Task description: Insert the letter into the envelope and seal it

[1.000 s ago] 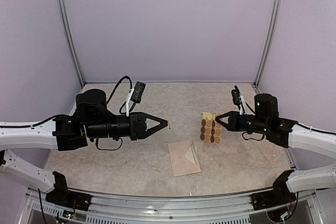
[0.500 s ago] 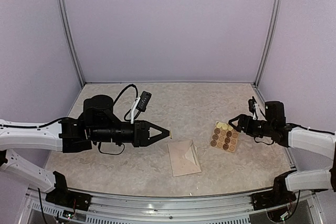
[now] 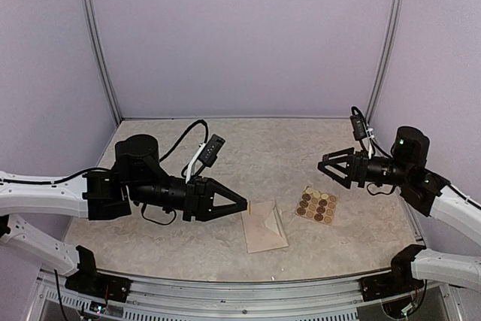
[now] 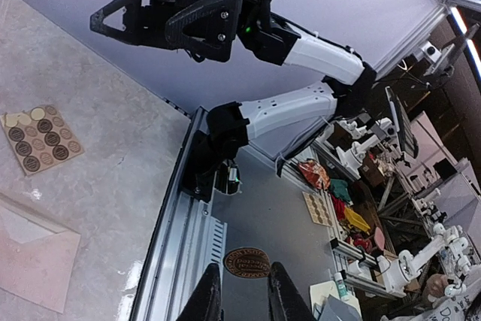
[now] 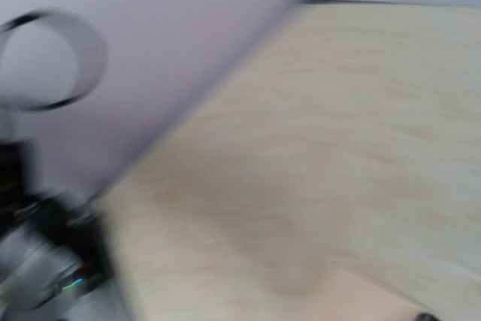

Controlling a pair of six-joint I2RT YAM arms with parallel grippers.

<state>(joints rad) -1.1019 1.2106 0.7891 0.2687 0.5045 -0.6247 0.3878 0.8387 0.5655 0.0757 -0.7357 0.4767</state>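
A round brown sticker (image 4: 246,262) is pinched between the closed fingers of the left gripper (image 3: 242,204). The tip is held by the far left corner of the envelope (image 3: 264,227); it is well above the paper. The right gripper (image 3: 325,169) is held above the table with its jaws spread and nothing between them, well apart from the envelope.

The envelope lies flat on the mottled beige table (image 3: 188,238), near the middle of the front half. Just to its right lies a tan sticker sheet (image 3: 316,206), some of its rounds pale and the rest brown. The table is enclosed by plain lilac walls (image 3: 240,35) on three sides, with metal posts (image 3: 98,58) at the back corners, and a metal rail (image 3: 225,291) runs along the near edge. A cluttered workshop is seen past that rail from the left wrist.

The right wrist view is badly blurred, and mainly beige surface and wall can be made out. The envelope is cut off in the left wrist view, and neither its contents nor the lie of its flap can be told.

Open surface is left behind both papers, up to the back wall.
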